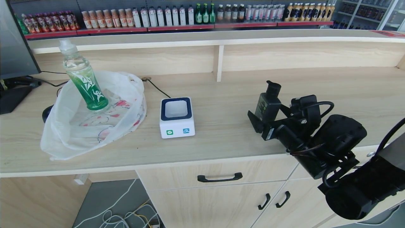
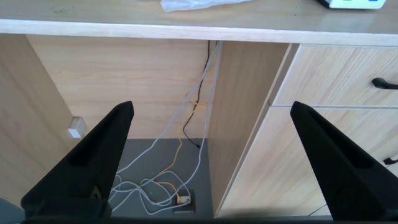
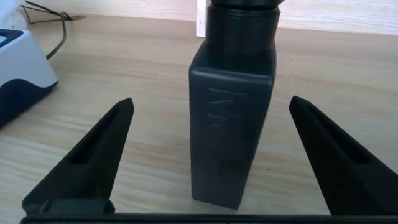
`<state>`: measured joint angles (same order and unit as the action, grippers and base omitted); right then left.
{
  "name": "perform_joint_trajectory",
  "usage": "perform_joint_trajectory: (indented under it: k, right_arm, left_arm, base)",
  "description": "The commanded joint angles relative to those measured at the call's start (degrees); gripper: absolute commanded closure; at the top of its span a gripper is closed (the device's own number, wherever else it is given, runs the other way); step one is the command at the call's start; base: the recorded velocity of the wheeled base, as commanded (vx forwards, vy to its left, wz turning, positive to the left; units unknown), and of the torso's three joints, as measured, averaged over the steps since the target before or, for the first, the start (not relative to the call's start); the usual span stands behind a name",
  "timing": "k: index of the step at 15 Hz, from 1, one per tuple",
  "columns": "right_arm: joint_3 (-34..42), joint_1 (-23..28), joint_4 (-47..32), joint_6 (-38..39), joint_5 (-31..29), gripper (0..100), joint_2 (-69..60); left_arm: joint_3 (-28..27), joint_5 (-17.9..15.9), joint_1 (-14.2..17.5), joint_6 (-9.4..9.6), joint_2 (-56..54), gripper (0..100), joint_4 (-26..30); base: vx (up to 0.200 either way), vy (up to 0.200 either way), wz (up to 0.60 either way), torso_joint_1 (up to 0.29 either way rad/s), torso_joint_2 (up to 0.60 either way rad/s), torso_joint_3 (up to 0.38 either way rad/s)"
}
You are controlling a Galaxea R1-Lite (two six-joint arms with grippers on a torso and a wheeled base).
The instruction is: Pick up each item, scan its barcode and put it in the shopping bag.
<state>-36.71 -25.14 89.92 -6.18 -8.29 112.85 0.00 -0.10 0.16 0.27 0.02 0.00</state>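
A black bottle (image 1: 267, 104) stands upright on the wooden counter (image 1: 221, 126), right of the scanner. My right gripper (image 1: 268, 119) is open around it; in the right wrist view the bottle (image 3: 231, 124) stands between the spread fingers (image 3: 93, 162), clear of both, with the right gripper (image 3: 211, 106) level with its body. A white plastic shopping bag (image 1: 79, 126) lies at the counter's left, a green-labelled clear bottle (image 1: 84, 79) standing in it. The white and blue barcode scanner (image 1: 176, 117) sits between bag and black bottle. My left gripper (image 2: 211, 109) hangs open and empty below the counter edge.
A monitor (image 1: 14, 47) and a black mouse (image 1: 47, 113) sit at the far left. A low wooden back wall with a divider (image 1: 218, 63) runs behind the counter. Drawers (image 1: 220, 178) are underneath, with loose cables (image 2: 168, 180) on the floor in the open bay.
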Motion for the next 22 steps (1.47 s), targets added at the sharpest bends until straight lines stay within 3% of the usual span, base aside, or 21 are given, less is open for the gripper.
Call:
perform_joint_trajectory:
  k: [1, 17, 18, 22]
  right_arm:
    - [-2.49, -0.09, 0.08, -0.06, -2.08, 0, 2.38]
    - [-6.71, 1.41, 0.08, 1.79, -3.49, 0, 4.4]
    - [-6.71, 1.41, 0.08, 1.79, -3.58, 100, 4.4]
    - [-6.62, 1.41, 0.08, 1.87, -3.93, 100, 4.4]
  left_arm:
    - [0.0, 0.01, 0.02, 0.0, -0.02, 0, 0.0]
    - [0.0, 0.01, 0.02, 0.0, -0.02, 0, 0.0]
    - [0.0, 0.01, 0.02, 0.0, -0.02, 0, 0.0]
    - [0.0, 0.01, 0.02, 0.0, -0.02, 0, 0.0]
  base:
    - [0.0, 0.0, 0.0, 0.0, 0.0, 0.0]
    - [0.0, 0.0, 0.0, 0.0, 0.0, 0.0]
    - [0.0, 0.0, 0.0, 0.0, 0.0, 0.0]
    - [0.0, 0.0, 0.0, 0.0, 0.0, 0.0]
